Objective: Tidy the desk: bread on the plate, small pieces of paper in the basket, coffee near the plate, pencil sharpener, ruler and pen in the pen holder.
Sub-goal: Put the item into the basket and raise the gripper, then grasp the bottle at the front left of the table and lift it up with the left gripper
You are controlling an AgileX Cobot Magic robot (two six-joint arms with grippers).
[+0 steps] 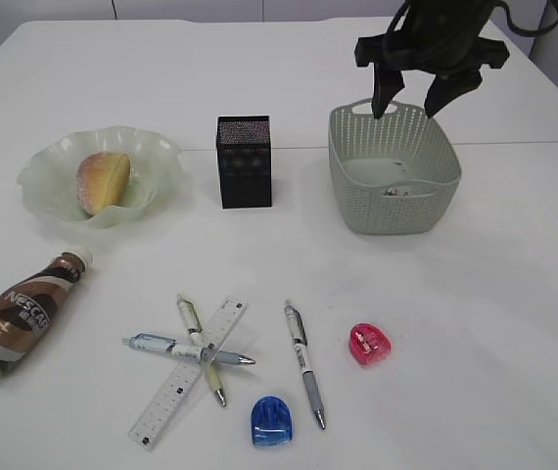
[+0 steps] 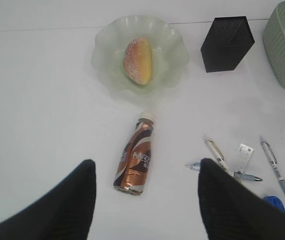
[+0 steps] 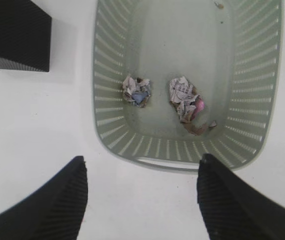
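The right gripper [image 1: 408, 106] hangs released above the basket [image 1: 394, 211]; 2 paper wads [image 3: 136, 91] lie inside. The left gripper [image 2: 145, 200], also empty, looks down at the coffee [image 2: 136, 154].

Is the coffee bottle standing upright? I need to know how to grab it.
No: in the left wrist view the coffee bottle lies on its side on the desk, its white cap pointing toward the plate.

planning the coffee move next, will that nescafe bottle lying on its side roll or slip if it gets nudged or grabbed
The coffee bottle lies on its side on the bare white desk, so a sideways nudge would probably roll it. Its glossy label looks slick, so open jaws may slide unless they close across the body. It looks full, so likely heavy for its size.
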